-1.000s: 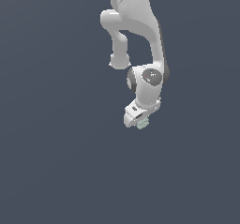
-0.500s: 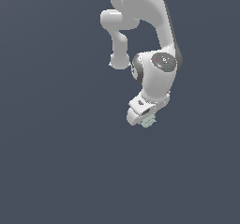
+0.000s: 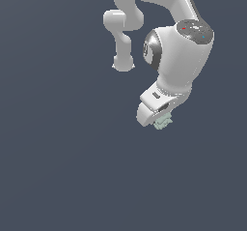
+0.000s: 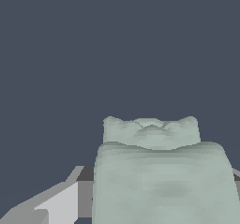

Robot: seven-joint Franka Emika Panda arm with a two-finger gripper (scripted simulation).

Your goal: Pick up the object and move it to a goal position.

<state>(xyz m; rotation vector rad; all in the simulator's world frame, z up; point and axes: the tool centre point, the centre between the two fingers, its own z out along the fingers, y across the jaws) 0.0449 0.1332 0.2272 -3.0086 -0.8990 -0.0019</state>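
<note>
The jaws (image 3: 158, 119) are closed on the object (image 3: 163, 122), which sits between them at the lower end of the arm. In the wrist view the object (image 4: 159, 176) fills most of the space between the two jaw members; a grey and white finger (image 4: 56, 204) shows on one side of it, and only a thin sliver of the other finger shows at the frame edge.

Surroundings: in both views the background is a uniform dark blue-grey field. Nothing stands near the object or in its way. No surface under it can be made out.

Object appearance: pale mint green, blocky, with a lumpy, ridged end that protrudes past the jaws. It is much smaller than the white hand that carries it. In the exterior view only a small part of it shows, at about 5 o'clock from the hand.

Count: one arm (image 3: 178, 56), one set of jaws, one object.
</note>
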